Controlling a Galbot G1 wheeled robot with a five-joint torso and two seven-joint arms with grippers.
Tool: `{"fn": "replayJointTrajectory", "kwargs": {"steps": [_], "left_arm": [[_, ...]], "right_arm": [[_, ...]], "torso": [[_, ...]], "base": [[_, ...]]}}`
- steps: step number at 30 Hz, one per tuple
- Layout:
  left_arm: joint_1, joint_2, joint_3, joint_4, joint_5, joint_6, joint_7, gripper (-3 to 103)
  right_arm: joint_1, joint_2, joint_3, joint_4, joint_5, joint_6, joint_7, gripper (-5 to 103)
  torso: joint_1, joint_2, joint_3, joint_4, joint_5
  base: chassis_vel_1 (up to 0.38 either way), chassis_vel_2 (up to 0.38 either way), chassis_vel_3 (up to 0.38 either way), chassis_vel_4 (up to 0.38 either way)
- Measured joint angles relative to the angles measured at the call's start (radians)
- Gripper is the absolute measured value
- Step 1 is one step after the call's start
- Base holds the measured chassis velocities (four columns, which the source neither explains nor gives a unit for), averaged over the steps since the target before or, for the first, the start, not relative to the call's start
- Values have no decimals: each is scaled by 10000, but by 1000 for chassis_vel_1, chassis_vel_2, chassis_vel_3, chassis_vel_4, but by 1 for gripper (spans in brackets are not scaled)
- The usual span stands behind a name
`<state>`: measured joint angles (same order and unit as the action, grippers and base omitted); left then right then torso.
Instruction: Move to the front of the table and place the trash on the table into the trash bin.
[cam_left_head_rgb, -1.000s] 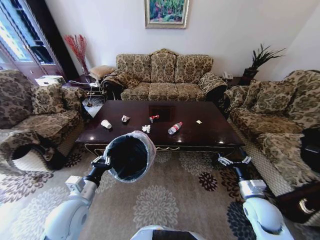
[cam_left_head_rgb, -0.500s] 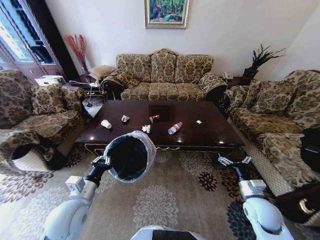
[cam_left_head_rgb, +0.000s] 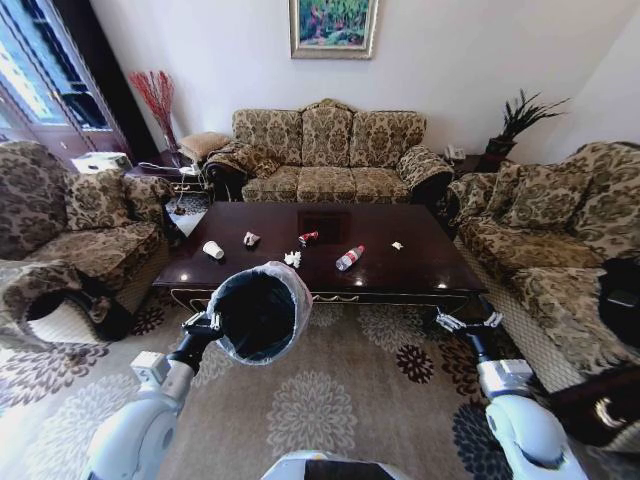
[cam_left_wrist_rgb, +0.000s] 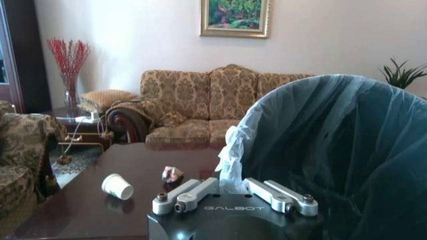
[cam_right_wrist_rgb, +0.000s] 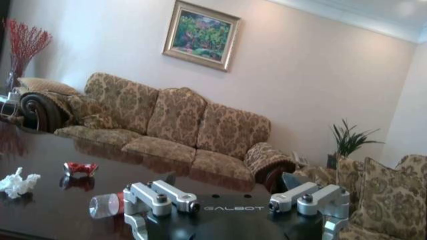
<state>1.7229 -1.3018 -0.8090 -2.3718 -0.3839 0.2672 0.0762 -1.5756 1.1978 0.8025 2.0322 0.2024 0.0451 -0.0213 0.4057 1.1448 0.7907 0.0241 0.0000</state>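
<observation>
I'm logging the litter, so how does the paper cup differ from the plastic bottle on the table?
The paper cup is white and opaque; the plastic bottle is clear with a red cap. The cup is short and lies near the table's left end; the bottle is longer and lies nearer the middle. Both lie on their sides.

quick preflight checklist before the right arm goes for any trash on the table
1. Left gripper holds the trash bin: ok, shut on the bagged rim.
2. Bin mouth unobstructed: ok, liner open.
3. Right gripper free: ok, open, holding nothing, short of the table.
4. Trash on top: ok, paper cup, paper wad, red can, bottle lie apart.
5. Robot near enough to reach: cannot tell.
</observation>
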Motion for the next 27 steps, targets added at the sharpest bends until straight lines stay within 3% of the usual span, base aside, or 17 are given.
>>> {"fn": "replayJointTrajectory", "kwargs": {"steps": [27], "left_arm": [[0,0,0,0,0,0,-1,1]], "right_arm": [[0,0,-1,1,0,0,0,100]], "torso": [[677,1493,817,0,0]], "base": [[0,0,0,0]]}}
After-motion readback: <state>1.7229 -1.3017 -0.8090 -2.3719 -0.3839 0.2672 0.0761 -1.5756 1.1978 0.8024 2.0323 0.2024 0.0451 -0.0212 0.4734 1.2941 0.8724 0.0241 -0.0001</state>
